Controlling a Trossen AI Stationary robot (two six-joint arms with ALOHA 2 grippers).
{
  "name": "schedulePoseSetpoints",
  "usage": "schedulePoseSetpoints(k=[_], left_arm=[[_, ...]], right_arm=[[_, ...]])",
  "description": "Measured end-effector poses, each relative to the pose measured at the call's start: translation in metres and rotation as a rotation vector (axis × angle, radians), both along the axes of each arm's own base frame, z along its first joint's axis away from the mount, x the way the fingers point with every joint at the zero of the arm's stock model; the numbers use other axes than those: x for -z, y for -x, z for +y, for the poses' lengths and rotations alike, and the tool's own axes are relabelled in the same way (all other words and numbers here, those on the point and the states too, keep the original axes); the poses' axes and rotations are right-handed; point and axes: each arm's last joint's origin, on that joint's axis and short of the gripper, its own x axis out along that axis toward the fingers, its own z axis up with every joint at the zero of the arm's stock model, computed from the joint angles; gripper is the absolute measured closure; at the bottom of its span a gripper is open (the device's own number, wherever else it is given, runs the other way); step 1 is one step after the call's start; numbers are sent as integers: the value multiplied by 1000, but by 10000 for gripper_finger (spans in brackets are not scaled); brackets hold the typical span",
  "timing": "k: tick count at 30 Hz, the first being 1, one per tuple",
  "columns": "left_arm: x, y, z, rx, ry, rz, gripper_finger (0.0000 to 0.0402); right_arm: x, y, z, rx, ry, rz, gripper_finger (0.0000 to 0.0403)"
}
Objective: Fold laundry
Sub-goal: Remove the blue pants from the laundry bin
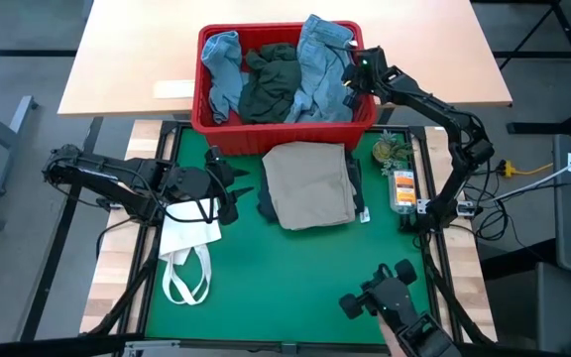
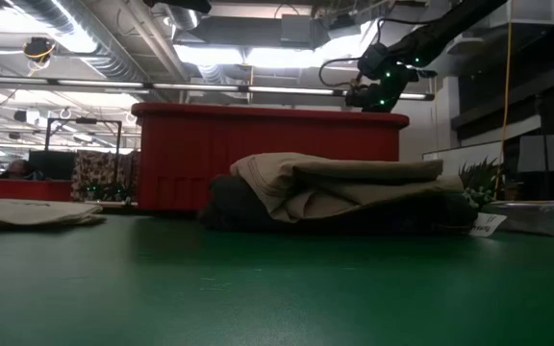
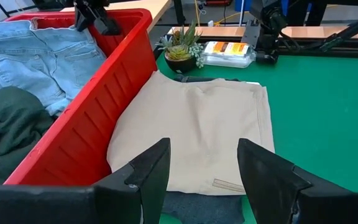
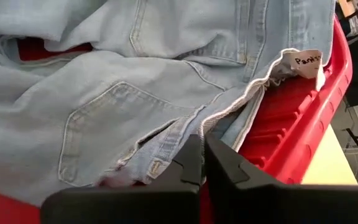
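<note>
The right gripper (image 4: 202,163) is pinching shut on pale blue denim jeans (image 1: 322,59), half buried in the red plastic bin (image 1: 285,132) at upper centre; the left gripper (image 3: 202,180) is waiting open over the folded beige garment (image 1: 308,184)

Your open lane: bare green mat (image 1: 295,268) in front of folded beige piece (image 1: 308,183). Red bin (image 1: 285,129) walls off far edge. Tote bag (image 1: 188,243) clutters left; succulent (image 1: 393,149) and packet (image 1: 402,188) crowd right edge.

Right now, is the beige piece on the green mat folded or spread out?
Folded. The beige piece lies as a compact rectangle on a dark garment, and the low view shows its stacked layers.
</note>
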Motion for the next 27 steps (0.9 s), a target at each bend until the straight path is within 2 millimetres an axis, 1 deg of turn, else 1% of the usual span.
schedulePoseSetpoints(k=[3,6,11,15,18,21,27], left_arm=[[0,0,0,0,0,0,219],[0,0,0,0,0,0,219],[0,0,0,0,0,0,219],[0,0,0,2,-3,2,219],[0,0,0,2,-3,1,219],[0,0,0,2,-3,1,219],[0,0,1,-26,-20,-2,219]], right_arm=[[-12,-2,-2,-11,6,-67,393],[-30,-5,-2,-50,13,-141,398],[-64,-10,-2,-125,16,-310,399],[-90,-13,2,-217,-8,-458,400],[-110,-18,9,-303,-23,-558,401],[-130,-27,21,-407,-24,-622,401],[-171,-47,56,-601,21,-707,401]])
